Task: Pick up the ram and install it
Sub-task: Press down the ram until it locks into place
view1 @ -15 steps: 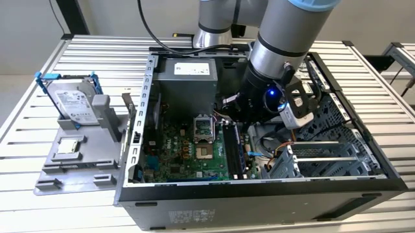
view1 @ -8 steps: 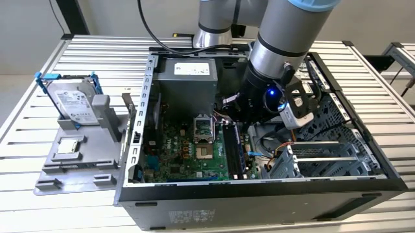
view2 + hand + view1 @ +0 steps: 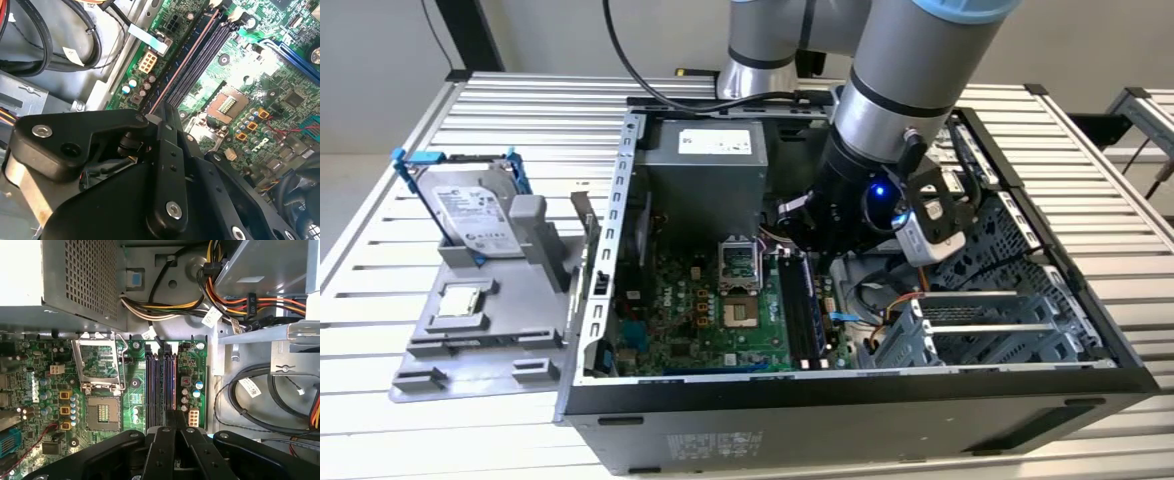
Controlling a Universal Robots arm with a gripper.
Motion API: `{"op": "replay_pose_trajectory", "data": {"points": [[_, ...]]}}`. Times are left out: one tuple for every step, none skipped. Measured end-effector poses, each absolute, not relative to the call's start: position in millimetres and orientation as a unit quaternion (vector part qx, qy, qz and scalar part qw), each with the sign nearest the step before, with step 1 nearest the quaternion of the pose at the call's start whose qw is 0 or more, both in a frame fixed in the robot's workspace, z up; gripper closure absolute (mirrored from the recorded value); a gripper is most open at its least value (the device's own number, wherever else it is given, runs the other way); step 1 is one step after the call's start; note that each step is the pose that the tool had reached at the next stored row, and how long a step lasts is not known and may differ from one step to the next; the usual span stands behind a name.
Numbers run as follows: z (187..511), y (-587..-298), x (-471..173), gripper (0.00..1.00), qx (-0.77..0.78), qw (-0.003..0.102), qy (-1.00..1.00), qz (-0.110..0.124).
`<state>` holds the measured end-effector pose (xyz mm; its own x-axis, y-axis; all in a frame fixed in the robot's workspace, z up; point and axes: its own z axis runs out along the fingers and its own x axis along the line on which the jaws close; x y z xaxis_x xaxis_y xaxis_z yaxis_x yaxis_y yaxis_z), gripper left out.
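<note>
right now the gripper (image 3: pixel 172 415) is down inside the open computer case (image 3: pixel 627 180), pinching the ram (image 3: pixel 173 382) in the motherboard (image 3: pixel 667 300) slot at three o'clock of the cpu socket (image 3: pixel 102 410).

Grey arm (image 3: pixel 907 90), blk gripper (image 3: pixel 175 420), silver screws.

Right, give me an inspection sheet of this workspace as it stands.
Surface: slatted metal table, open computer case lying on it.
Job's things: ram stands edge-on along the memory slots, reaching the end effector; seating cannot be told.
Clutter: hard drive and small square chip on a grey holder, the exterior view's left of the case.
Grippers: end effector inside the case, over the slots.
Cables: coloured wire bundle inside the case; black cable along the arm.
Surroundings: pale wall behind, another metal frame at the right edge of the exterior view.
</note>
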<state>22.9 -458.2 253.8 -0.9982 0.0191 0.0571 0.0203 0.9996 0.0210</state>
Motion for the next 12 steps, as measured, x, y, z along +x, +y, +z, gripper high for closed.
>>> {"op": "replay_pose_trajectory", "data": {"points": [[253.8, -458.2, 22.9, 1.00, -0.009, 0.028, -0.999, -0.011], [253.8, -458.2, 22.9, 1.00, -0.009, 0.028, -0.999, -0.011], [253.8, -458.2, 22.9, 1.00, -0.008, 0.028, -1.000, -0.011], [253.8, -458.2, 22.9, 1.00, -0.007, 0.028, -1.000, -0.011], [253.8, -458.2, 22.9, 1.00, -0.006, 0.028, -1.000, -0.011], [253.8, -458.2, 22.9, 1.00, -0.005, 0.028, -1.000, -0.011], [253.8, -458.2, 23.0, 1.00, -0.004, 0.028, -1.000, -0.011], [253.8, -458.2, 22.9, 1.00, -0.003, 0.028, -1.000, -0.010], [253.8, -458.2, 22.9, 1.00, -0.002, 0.027, -1.000, -0.010], [253.9, -458.2, 22.9, 1.00, 0.000, 0.025, -1.000, -0.010], [254.0, -458.2, 22.9, 1.00, 0.002, 0.022, -1.000, -0.010], [254.0, -458.2, 22.9, 1.00, 0.004, 0.019, -1.000, -0.010]]}}
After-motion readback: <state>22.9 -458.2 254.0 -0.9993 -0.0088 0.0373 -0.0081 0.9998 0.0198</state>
